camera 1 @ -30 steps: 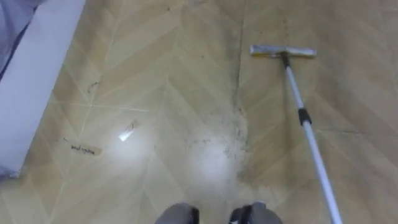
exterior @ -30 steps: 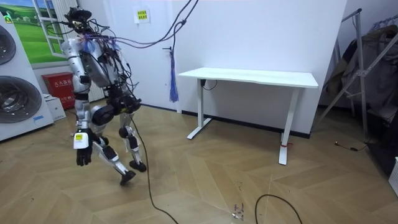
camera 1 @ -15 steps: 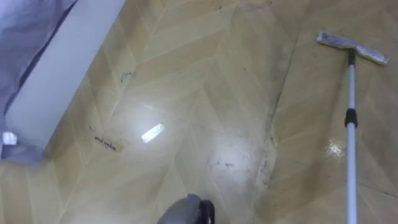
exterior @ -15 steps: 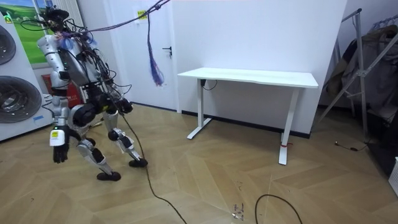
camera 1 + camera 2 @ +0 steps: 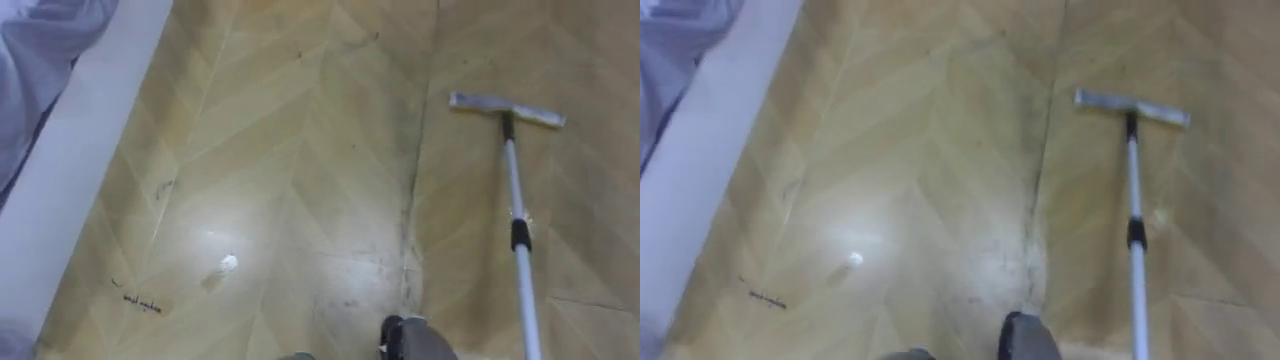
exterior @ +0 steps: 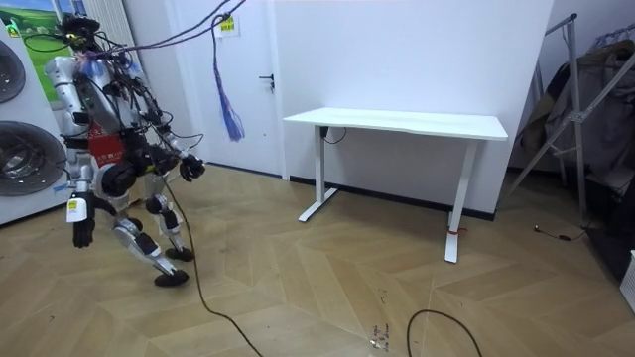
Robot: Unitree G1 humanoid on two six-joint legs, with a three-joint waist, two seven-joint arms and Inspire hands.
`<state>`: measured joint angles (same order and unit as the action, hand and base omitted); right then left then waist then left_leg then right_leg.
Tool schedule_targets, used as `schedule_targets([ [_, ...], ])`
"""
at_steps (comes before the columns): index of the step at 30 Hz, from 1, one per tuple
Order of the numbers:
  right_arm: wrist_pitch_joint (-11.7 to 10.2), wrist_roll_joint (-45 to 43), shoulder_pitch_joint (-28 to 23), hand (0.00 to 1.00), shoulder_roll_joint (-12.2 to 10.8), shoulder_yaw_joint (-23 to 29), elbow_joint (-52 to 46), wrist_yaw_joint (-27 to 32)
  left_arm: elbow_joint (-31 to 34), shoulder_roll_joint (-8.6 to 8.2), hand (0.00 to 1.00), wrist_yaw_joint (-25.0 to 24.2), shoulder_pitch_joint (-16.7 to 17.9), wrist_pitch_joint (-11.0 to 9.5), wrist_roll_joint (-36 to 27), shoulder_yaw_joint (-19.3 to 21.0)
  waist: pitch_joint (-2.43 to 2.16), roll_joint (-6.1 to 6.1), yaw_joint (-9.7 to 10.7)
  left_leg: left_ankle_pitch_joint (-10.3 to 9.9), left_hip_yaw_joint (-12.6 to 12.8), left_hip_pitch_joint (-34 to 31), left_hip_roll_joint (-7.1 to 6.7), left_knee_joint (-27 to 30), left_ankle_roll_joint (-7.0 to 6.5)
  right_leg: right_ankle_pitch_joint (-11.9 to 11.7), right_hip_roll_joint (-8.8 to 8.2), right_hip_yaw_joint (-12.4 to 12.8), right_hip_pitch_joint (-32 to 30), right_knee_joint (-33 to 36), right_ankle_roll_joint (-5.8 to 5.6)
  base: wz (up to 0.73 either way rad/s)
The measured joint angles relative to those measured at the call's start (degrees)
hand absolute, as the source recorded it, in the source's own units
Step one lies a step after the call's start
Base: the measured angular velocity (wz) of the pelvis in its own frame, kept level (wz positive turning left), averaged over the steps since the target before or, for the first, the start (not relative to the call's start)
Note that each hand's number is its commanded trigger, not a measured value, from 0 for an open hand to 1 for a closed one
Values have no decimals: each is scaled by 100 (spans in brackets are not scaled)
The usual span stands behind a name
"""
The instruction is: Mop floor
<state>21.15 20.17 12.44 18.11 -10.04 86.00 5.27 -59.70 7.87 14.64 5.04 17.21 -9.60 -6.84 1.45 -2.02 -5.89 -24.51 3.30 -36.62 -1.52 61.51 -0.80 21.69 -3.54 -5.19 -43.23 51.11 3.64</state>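
— While caught mid-stride on the wood floor (image 5: pixel 300 130) beside the washing machines (image 6: pixel 25 159), holds no mop (image 5: pixel 514 200), apparently?
— Seems so. Appears to lie flat at the right of the eye views: mop head (image 5: pixel 505 108) at upper right, pole (image 5: pixel 518 250) running down toward the lower right edge.
— And the hands?
— Small in the room view. Low hand (image 6: pixel 82 230) hangs by the thigh at the room view's left; other hand (image 6: pixel 190 167) rides near hip level, further right. Cannot tell spread or closed for either.
— Progress, then?
— Hardly begun, by the look of it. Dark scuffs (image 5: pixel 408 262) along the seam at lower centre, seemingly unwiped. Left to do: reach the mop, take up the pole, wipe the whole stretch.
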Motion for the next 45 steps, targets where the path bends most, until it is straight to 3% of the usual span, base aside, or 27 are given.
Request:
schedule_targets([
  [2, -130, 1, 628, 100, 193, -63, -81, -1, 14, 68, 0, 77, 0, -5, -105, -57, 10, 116, -168, 440, 12, -362, 128, 846, 81, 213, 125, 61, -2, 265, 68, -29],
  [3, -244, 28, 977, 100, 256, -223, -270, -1, 31, 141, 0, 127, 1, -12, -110, -96, 15, 255, -269, 656, 46, -564, 200, 1194, 135, 290, 211, 120, 9, 340, 96, -21],
  [4, -392, 115, 1246, 100, 263, -269, -438, 11, 61, 210, 0, 139, 1, -50, -100, -109, 7, 336, -337, 521, 58, -778, 277, 1095, 88, 333, 278, 140, 34, 343, 114, -15],
  [5, -449, 186, 1373, 100, 274, -257, -527, 6, 73, 230, 0, 137, -2, -81, -91, -108, 10, 360, -365, 448, 88, -893, 315, 940, 51, 348, 295, 140, 60, 334, 129, 0],
  [6, -503, 318, 1582, 100, 290, -174, -634, -57, 110, 234, 0, 122, 29, -134, -85, -59, 56, 454, -431, 377, 67, -1103, 294, 350, 48, 395, 295, 139, 148, 286, 123, 4],
  [7, -470, 500, 1718, 100, 292, -92, -665, -120, 233, 230, 0, 76, 115, -128, -85, -39, 66, 488, -484, 394, 54, -1262, 275, -423, 56, 434, 297, 127, 291, 146, 94, 6],
  [8, -428, 563, 1731, 100, 292, -52, -678, -147, 257, 223, 0, 47, 152, -132, -79, -28, 64, 490, -508, 449, 60, -1298, 274, -827, 77, 460, 297, 114, 382, 62, 68, 7],
  [9, -375, 675, 1657, 100, 264, -33, -698, -177, 280, 227, 0, -28, 170, -119, -88, -12, 58, 491, -515, 795, 84, -1328, 260, -1332, -100, 545, 258, 95, 604, -80, -5, 26],
  [10, -373, 781, 1444, 100, 270, -28, -698, -227, 284, 226, 0, -95, 187, -109, -84, -21, 2, 459, -464, 917, 131, -1213, 201, -1427, -205, 661, 173, 56, 803, -164, -155, 41],
  [12, -376, 878, 1087, 100, 303, -58, -664, -265, 214, 222, 0, -204, 59, -124, -69, -24, 1, 423, -445, 783, 287, -1022, 112, -1416, -558, 734, 35, 86, 930, -49, -295, 46],
  [13, -381, 880, 987, 100, 303, -64, -646, -298, 207, 222, 0, -211, 8, -133, -65, -21, 0, 423, -447, 753, 333, -966, 57, -1416, -638, 710, -28, 97, 917, 70, -341, 19],
  [14, -417, 879, 835, 100, 315, -157, -547, -367, 160, 224, 0, -238, -112, -165, -65, -9, -3, 413, -460, 649, 487, -872, 24, -1413, -745, 603, -124, 189, 831, 360, -503, 0],
  [17, -492, 873, 357, 100, 389, -284, -415, -413, 170, 215, 0, -240, -350, -365, -81, -10, -6, 192, -413, 398, 459, -709, -138, -1399, -864, 195, -156, 347, 646, 915, -626, 3],
  [18, -494, 876, 197, 100, 398, -367, -351, -368, 183, 184, 0, -237, -423, -397, -93, -25, -13, 31, -370, 327, 365, -681, -173, -1398, -904, 123, -111, 358, 562, 1034, -637, 12],
  [21, -497, 859, -218, 100, 317, -440, -347, -103, 235, 105, 0, -225, -496, -495, -101, -35, -16, -164, -303, 294, 265, -584, -233, -1595, -922, 162, 52, 473, -60, 776, -623, -2],
  [23, -497, 814, -504, 100, 153, -440, -345, 76, 231, 40, 0, -141, -412, -494, -96, -38, -24, -235, -223, 293, 237, -358, -246, -1803, -919, 83, 134, 501, -230, -11, -548, 8],
  [25, -496, 540, -873, 100, -114, -391, -345, 211, 203, 7, 0, -105, -165, -483, -72, -16, -35, -216, -60, 196, 186, 9, -328, -1990, -849, -421, 50, 480, -384, -896, -428, 22],
  [27, -496, 412, -1147, 100, -265, -368, -378, 263, 103, -3, 0, -104, 25, -374, -67, -8, -67, -168, 18, -3, 112, 277, -306, -1963, -747, -784, 68, 438, -268, -1072, -394, 7],
  [29, -445, 257, -1261, 100, -345, -355, -386, 273, -65, -23, 0, -106, 100, -270, -65, 2, -95, -190, 15, -209, 80, 534, -214, -1851, -615, -892, 143, 307, -13, -977, -255, -10],
  [33, -338, 213, -885, 100, -339, -244, -295, 252, -201, -40, 0, -107, 3, -135, -117, 5, -79, -72, 95, -521, -89, 706, -115, -1399, -354, -343, 156, 131, 130, -393, -31, 16],
  [35, -274, 215, -408, 100, -281, -222, -126, 229, -168, -37, 0, -69, -47, -136, -198, -20, -43, -10, 78, -472, -98, 521, -83, -794, -264, -140, 184, 92, 133, -131, 63, 6],
  [36, -257, 223, -69, 100, -209, -206, -105, 217, -88, -38, 0, -23, -30, -132, -203, -36, 2, 73, 46, -391, -98, 378, -12, -386, -121, -26, 202, 105, 131, 43, 112, -4],
  [39, -385, 410, 782, 100, 73, -197, -164, 207, 70, -25, 0, 80, -36, -147, -189, -32, 38, 223, -86, -63, -164, 56, 40, 376, 172, 129, 276, 158, 126, 286, 150, -6],
  [41, -490, 434, 1255, 100, 162, -178, -268, 151, 66, 36, 0, 124, -39, -235, -179, -13, 59, 353, -216, -165, -181, -21, 83, 151, 109, 87, 360, 267, 129, 218, 155, -16],
  [43, -448, 566, 1555, 100, 204, -101, -259, 79, 80, 114, 0, 149, -24, -263, -130, 7, 63, 445, -295, -163, -249, -186, 119, -560, 157, 15, 378, 270, 180, 56, 158, -7],
  [44, -384, 629, 1544, 100, 159, -86, -182, 7, 73, 133, 0, 170, -30, -234, -66, 3, 60, 492, -342, -84, -268, -186, 140, -1121, 93, -37, 413, 250, 310, -133, 131, -4],
  [45, -419, 624, 1418, 100, 147, -41, -211, -60, -2, 106, 0, 161, 16, -220, -60, -30, 47, 471, -349, 37, -235, -94, 194, -1243, -33, -92, 419, 204, 470, -337, 70, 0],
])
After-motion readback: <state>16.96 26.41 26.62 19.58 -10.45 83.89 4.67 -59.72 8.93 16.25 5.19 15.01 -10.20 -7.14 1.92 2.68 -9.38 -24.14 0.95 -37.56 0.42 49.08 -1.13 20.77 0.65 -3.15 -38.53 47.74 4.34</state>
